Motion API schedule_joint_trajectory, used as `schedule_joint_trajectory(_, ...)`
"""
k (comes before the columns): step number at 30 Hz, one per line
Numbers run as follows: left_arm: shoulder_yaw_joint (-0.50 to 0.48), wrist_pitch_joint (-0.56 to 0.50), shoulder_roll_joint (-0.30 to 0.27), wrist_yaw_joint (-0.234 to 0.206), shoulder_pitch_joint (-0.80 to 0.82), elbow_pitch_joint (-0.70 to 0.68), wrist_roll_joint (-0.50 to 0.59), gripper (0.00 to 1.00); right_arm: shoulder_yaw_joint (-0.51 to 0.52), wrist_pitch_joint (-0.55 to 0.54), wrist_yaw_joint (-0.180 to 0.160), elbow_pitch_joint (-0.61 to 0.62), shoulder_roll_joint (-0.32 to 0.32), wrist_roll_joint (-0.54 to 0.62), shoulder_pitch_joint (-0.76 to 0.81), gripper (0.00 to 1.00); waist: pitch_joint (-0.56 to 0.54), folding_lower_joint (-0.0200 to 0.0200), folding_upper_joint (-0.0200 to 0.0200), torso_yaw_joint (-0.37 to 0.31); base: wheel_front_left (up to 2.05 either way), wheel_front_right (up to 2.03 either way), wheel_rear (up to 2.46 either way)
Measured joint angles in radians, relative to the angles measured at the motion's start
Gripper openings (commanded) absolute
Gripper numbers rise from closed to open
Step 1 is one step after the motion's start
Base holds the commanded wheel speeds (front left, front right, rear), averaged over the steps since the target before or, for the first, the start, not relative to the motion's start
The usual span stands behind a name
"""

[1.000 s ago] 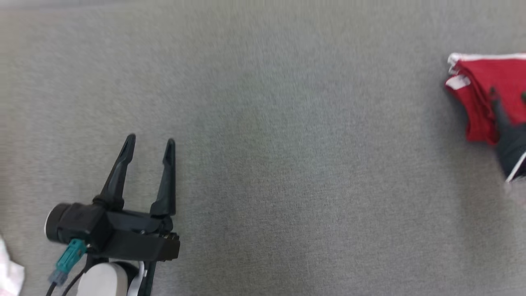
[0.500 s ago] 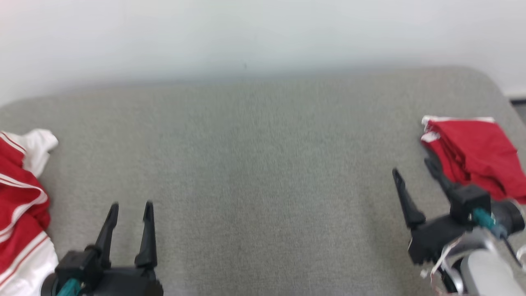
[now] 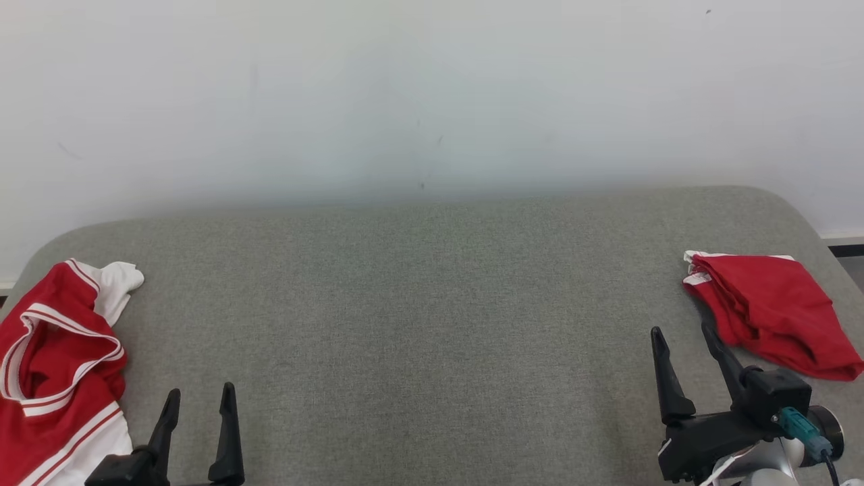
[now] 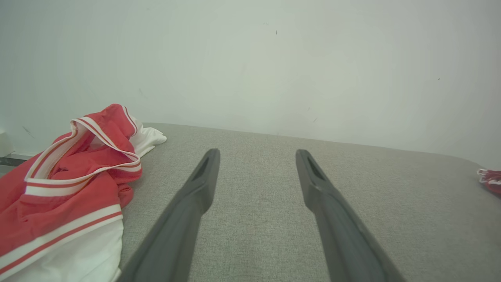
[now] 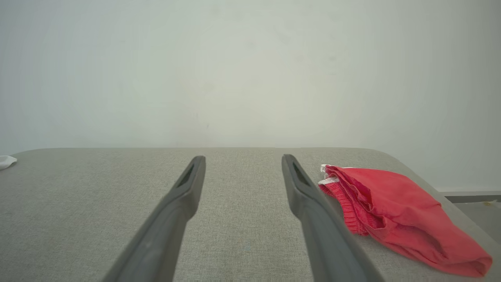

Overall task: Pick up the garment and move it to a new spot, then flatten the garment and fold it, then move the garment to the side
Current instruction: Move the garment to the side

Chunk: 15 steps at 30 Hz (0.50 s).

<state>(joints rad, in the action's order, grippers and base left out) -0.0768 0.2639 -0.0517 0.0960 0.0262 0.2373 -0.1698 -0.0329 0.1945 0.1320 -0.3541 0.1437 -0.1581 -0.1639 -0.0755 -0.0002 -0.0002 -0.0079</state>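
Observation:
A folded red garment [image 3: 769, 310] with white trim lies flat at the right end of the grey padded table [image 3: 432, 304], and the right wrist view shows the garment [image 5: 391, 203] just right of the fingers. My right gripper [image 3: 680, 331] stands open and empty just left of it, fingers apart from the cloth. At the table's left end lies a crumpled red-and-white garment [image 3: 54, 364]. Open and empty, my left gripper [image 3: 202, 390] sits to that heap's right; in the left wrist view the crumpled garment [image 4: 70, 176] lies left of the gripper [image 4: 257, 152].
A plain white wall [image 3: 432, 94] rises behind the table. The table's far corners are rounded, and a strip of floor [image 3: 847, 260] shows past the right end. Bare grey cloth stretches between the two garments.
The head camera has tilted up, so the wall and both table ends have come into view. The right gripper, first over the folded garment, now stands just left of it. Both grippers stayed open.

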Motion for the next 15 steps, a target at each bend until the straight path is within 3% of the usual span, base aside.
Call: schedule_joint_trajectory(15, 0.001, 0.0, 0.001, 0.001, 0.002, 0.028, 0.014, 1.0, 0.0, 0.026, 0.0, -0.07, -0.038, 0.021, -0.004, 1.0, 0.007, 0.0003, 0.0001, -0.03, 0.0, 0.0, 0.0)
